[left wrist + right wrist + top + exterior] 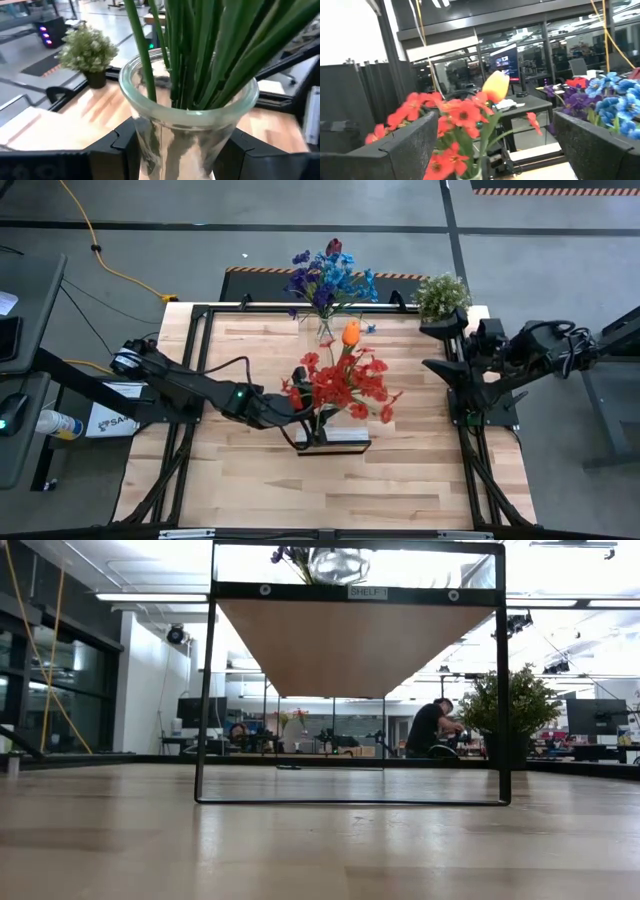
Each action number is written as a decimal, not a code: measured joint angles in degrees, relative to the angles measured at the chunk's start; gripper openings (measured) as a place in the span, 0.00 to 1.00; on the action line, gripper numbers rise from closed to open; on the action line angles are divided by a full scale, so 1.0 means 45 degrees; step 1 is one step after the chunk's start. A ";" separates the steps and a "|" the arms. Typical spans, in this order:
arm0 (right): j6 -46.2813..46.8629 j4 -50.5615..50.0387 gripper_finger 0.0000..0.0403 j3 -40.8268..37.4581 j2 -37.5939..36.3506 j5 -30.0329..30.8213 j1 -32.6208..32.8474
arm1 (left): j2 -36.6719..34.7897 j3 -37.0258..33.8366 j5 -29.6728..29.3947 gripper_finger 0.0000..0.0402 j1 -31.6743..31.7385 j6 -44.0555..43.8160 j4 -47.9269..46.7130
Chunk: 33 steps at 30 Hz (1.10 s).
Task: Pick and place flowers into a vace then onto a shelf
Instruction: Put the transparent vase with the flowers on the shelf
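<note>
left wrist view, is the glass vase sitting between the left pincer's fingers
Yes, the clear glass vase, full of green stems, sits squarely between the left pincer's two dark fingers.

One camera is looking straight down on the whole bench (400, 480). One is sitting low, looking across it. Both wrist cameras are looking closely at the same flowers (465, 117).

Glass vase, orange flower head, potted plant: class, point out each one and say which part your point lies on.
glass vase (187, 132), left wrist view, on its clear wall below the rim.
orange flower head (496, 86), right wrist view, on its petals.
potted plant (441, 295), high view, on its pale-green foliage.
</note>
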 joint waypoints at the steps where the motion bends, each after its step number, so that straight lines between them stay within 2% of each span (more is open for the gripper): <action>1: 0.0000 0.0000 0.95 0.0000 0.0000 -0.0087 0.0000 | 0.0000 -0.0165 -0.0156 0.51 0.0000 -0.0019 0.0183; 10: 0.0005 0.0000 0.95 0.0000 0.0000 -0.0329 0.0000 | 0.0000 -0.1785 -0.0178 0.51 0.0192 -0.0343 0.2321; 33: -0.0183 -0.0010 0.95 0.0000 0.0005 -0.0675 0.0000 | -0.0010 -0.3012 -0.0060 0.51 0.0418 -0.1364 0.3050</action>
